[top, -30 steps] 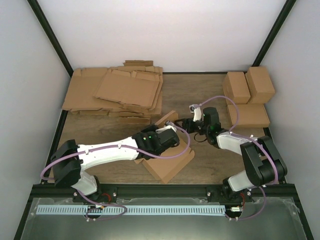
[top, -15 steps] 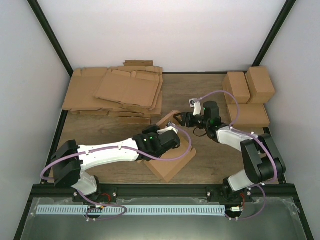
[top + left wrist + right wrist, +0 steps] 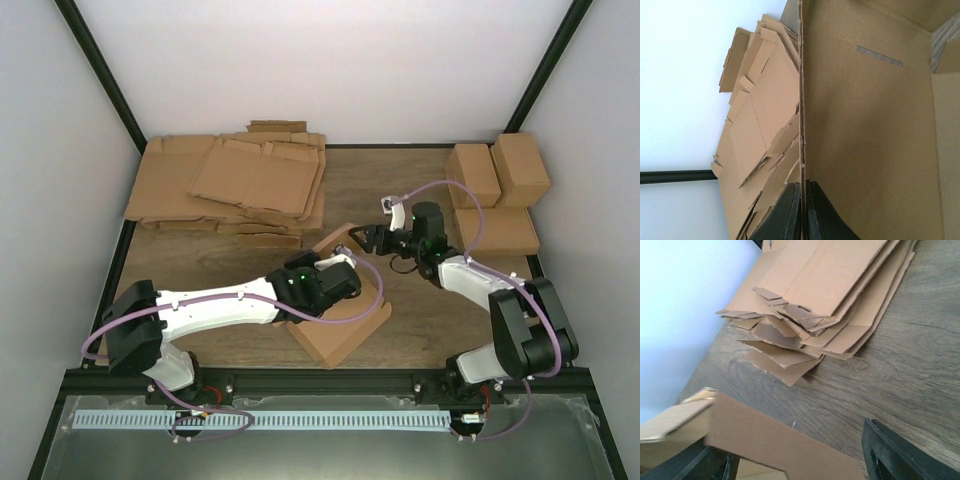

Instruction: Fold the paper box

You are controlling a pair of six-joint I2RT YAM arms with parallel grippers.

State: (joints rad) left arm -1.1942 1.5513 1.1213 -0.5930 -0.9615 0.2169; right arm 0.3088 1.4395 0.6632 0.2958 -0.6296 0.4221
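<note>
The paper box (image 3: 340,318), half-folded brown cardboard, lies in the middle near the front. One flap (image 3: 337,238) stands raised at its far side. My left gripper (image 3: 343,284) is shut on one upright wall of the box. In the left wrist view the fingers (image 3: 790,215) pinch that wall's edge (image 3: 801,125), with the box's inner face (image 3: 865,130) to the right. My right gripper (image 3: 362,238) is open beside the raised flap. In the right wrist view the flap (image 3: 765,437) lies between its spread fingers (image 3: 900,455), untouched.
A pile of flat cardboard sheets (image 3: 235,185) lies at the back left; it also shows in the right wrist view (image 3: 830,295) and the left wrist view (image 3: 755,130). Several folded boxes (image 3: 495,190) stand at the back right. Purple cables loop above both arms.
My right gripper has moved up and slightly away, closer to the box's raised flap. My left gripper keeps its hold on the box wall and has barely shifted.
</note>
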